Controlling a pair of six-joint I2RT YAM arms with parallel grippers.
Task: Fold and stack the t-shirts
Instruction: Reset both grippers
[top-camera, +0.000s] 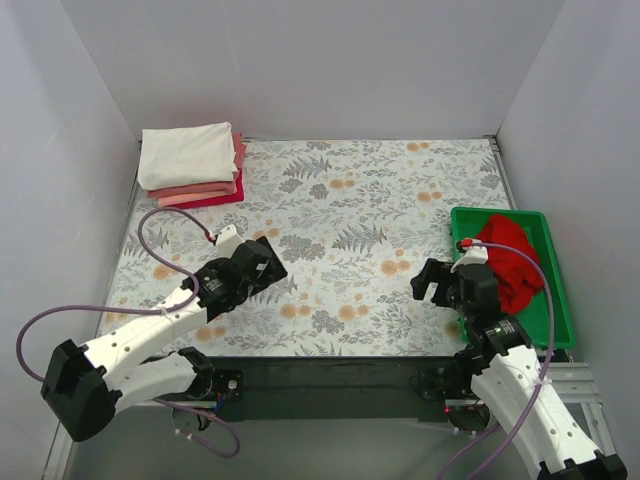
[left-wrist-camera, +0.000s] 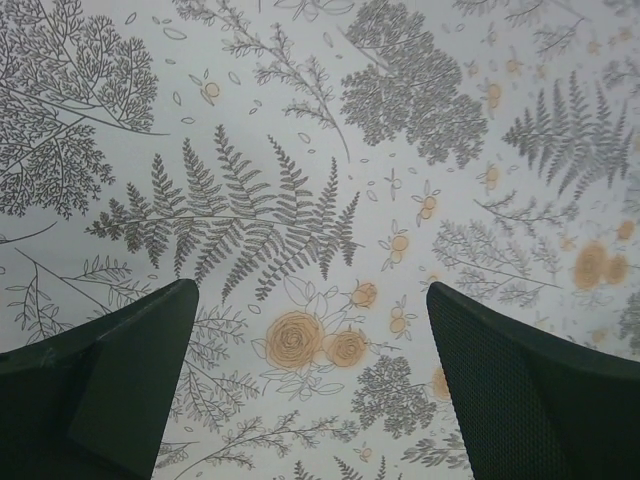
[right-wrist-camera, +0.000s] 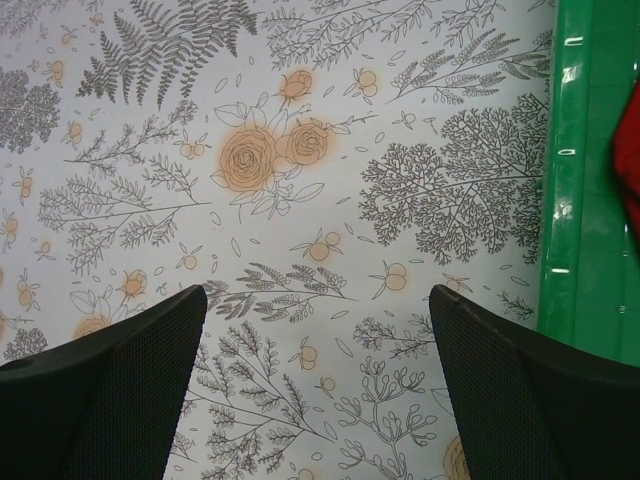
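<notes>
Right gripper hung wide apart, empty, beside the green tray holding the crumpled red t-shirt; better to pinch an edge than the bunch. Left gripper gaped too; folded stack waited far-left.

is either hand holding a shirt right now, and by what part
Nothing is held. The left hand and right hand are both open over the floral cover; the red t-shirt lies in the green tray.

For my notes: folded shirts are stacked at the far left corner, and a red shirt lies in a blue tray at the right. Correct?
The tray is green, not blue, as the top external view shows. The folded shirts and red shirt are as you say.
</notes>
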